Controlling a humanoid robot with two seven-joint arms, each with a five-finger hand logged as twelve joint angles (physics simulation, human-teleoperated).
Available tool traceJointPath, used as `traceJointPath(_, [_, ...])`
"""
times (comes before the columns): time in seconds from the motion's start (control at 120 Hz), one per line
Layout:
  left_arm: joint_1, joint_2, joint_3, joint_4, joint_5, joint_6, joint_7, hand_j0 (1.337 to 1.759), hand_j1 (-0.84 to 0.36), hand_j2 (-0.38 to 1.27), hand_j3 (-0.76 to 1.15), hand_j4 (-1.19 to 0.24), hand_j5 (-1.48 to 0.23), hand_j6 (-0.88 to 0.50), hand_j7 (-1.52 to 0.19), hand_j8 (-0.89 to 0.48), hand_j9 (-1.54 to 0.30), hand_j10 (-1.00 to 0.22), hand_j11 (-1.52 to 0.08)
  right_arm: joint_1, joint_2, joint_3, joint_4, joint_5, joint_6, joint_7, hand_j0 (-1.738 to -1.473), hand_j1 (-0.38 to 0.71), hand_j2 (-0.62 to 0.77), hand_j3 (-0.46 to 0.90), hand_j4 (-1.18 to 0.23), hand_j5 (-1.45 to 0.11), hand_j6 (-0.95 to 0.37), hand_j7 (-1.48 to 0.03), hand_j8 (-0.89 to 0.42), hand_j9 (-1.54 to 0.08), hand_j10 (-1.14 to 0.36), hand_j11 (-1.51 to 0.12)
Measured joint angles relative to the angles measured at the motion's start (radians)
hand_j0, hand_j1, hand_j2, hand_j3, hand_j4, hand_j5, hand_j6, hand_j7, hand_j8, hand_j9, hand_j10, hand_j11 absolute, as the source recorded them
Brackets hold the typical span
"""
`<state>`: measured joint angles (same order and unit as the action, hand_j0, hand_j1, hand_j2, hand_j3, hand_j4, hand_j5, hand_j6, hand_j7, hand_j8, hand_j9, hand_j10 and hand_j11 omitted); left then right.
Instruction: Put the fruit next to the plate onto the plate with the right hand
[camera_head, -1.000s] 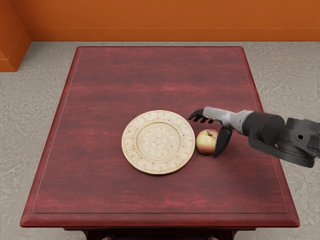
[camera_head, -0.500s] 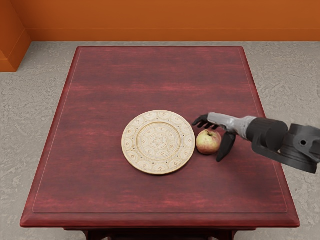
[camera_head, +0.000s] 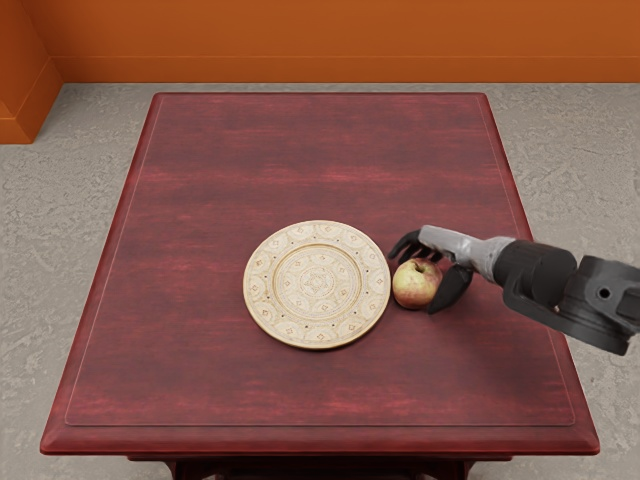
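A red-yellow apple (camera_head: 414, 286) rests on the table just right of the round cream patterned plate (camera_head: 262, 300), almost touching its rim. My right hand (camera_head: 420, 276) reaches in from the right edge and wraps the apple. Its dark fingers (camera_head: 404, 245) curl over the far side, and the thumb presses against the near right side. The apple still sits on the table surface. The plate holds nothing. The left arm is out of view.
The dark red wooden table (camera_head: 200, 180) has a raised rim all round. Grey floor surrounds it, and an orange wall runs along the back.
The hand has lowered and slid slightly right. Its thumb has swung in from an extended pose to close against the apple. Apple and plate have not moved.
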<state>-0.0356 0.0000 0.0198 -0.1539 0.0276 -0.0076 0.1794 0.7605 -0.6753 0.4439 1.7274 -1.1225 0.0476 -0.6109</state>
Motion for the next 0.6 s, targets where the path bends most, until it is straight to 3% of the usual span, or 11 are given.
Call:
traceJointPath(0.208, [0.000,0.000,0.000,0.000,0.000,0.000,0.000,1.658,0.35,0.00,0.00,0.00,0.00,0.00,0.00,0.00,0.00,0.00,0.00,-0.016,0.005,0.000,-0.006,0.001,-0.043,0.000,-1.657,0.14,-0.06,0.00,-0.43,-0.56,-0.43,-0.56,-0.40,-0.57,-0.43,-0.57])
traceJointPath(0.275, [0.000,0.000,0.000,0.000,0.000,0.000,0.000,1.658,0.35,0.00,0.00,0.00,0.00,0.00,0.00,0.00,0.00,0.00,0.00,-0.018,0.015,-0.001,-0.015,0.001,-0.047,-0.001,-1.652,0.12,-0.13,0.00,-0.43,-0.60,-0.44,-0.58,-0.39,-0.61,-0.43,-0.61])
traceJointPath(0.458, [0.000,0.000,0.000,0.000,0.000,0.000,0.000,1.658,0.35,0.00,0.00,0.00,0.00,0.00,0.00,0.00,0.00,0.00,0.00,-0.020,0.025,-0.001,-0.027,0.000,-0.049,-0.001,-1.646,0.14,-0.08,0.00,-0.43,-0.67,-0.45,-0.60,-0.38,-0.67,-0.43,-0.67])
traceJointPath(0.6, [0.000,0.000,0.000,0.000,0.000,0.000,0.000,1.658,0.35,0.00,0.00,0.00,0.00,0.00,0.00,0.00,0.00,0.00,0.00,-0.020,0.027,0.009,-0.030,0.006,-0.053,0.000,-1.651,0.17,0.09,0.00,-0.49,-0.70,-0.44,-0.67,-0.38,-0.70,-0.49,-0.70])
